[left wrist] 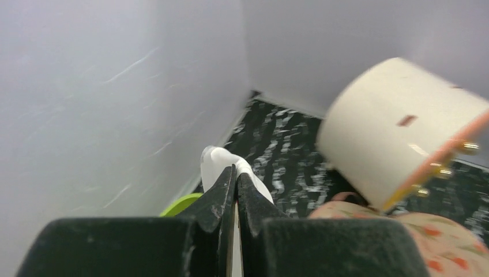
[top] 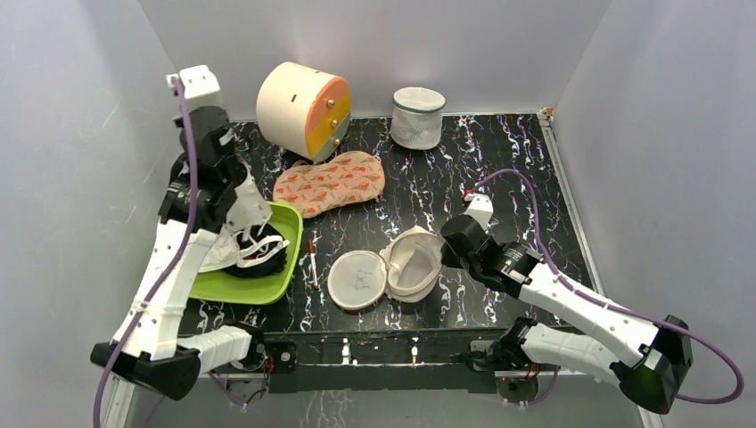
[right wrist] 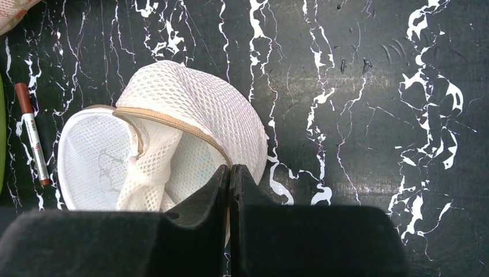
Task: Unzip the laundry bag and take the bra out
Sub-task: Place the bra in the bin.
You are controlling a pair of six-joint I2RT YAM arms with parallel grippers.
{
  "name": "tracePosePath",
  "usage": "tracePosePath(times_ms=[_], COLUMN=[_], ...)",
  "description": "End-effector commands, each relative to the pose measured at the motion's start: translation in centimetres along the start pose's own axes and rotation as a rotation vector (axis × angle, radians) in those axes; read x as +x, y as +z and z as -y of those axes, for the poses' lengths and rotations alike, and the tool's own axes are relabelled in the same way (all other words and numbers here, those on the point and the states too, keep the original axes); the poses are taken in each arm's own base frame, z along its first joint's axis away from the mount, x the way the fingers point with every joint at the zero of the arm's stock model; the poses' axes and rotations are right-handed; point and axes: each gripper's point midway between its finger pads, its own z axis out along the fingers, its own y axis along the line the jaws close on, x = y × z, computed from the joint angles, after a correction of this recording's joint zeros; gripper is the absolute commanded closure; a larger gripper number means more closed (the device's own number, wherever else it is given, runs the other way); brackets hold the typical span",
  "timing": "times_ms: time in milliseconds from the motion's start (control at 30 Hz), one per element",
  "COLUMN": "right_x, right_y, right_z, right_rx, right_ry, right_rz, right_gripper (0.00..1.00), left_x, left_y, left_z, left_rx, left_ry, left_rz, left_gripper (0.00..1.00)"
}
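left gripper (left wrist: 235,171) was shut on the bra (left wrist: 214,157) over the tray (top: 267,287); right gripper (right wrist: 230,168) shut, tips against the open bag (right wrist: 190,104).

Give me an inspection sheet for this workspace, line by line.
Surface: black marbled table, no spills seen.
Job's things: laundry bag unzipped, lying open; bra out of it, hanging over the green tray.
Clutter: black garment in the tray; orange cloth, drum box, mesh cylinder, marker on the table.
Grippers: left gripper shut on the bra; right gripper shut at the bag's rim, hold unclear.
Cables: purple cable along each arm, none snagged.
Surroundings: grey walls on three sides.
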Motion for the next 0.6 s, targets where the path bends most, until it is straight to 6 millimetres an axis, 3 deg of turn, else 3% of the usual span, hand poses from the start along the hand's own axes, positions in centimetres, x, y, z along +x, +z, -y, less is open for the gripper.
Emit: tracePosePath(times_ms=[0, 100, 267, 433, 567], right_x=[-1.9, -1.8, -1.5, -0.7, -0.4], right_y=[-0.5, -0.4, -0.1, 0.6, 0.6], right_z=[-1.4, -1.5, -1.7, -1.9, -2.3], right_rx=[-0.043, -0.049, -0.056, -0.059, -0.083], right_ry=[0.017, 0.001, -0.041, -0.059, -0.054], right_rz=[0.045, 0.044, 0.024, -0.003, -0.012], right_gripper=[1.0, 1.0, 1.0, 1.0, 1.0], left_x=[4.7, 6.1, 5.3, 5.7, 6.9], left_y=[0.1, -0.9, -3.7, -5.9, -6.3], left_z=[-6.3, -10.5, -16.9, -19.8, -20.3], left_rx=[-0.214, -0.377, -0.643, -0.746, -0.782], left_ry=[0.072, 0.075, 0.112, 0.115, 0.164], left_rz=[-0.127, -0.145, -0.079, -0.062, -0.056], left_gripper=[1.0, 1.0, 1.0, 1.0, 1.0])
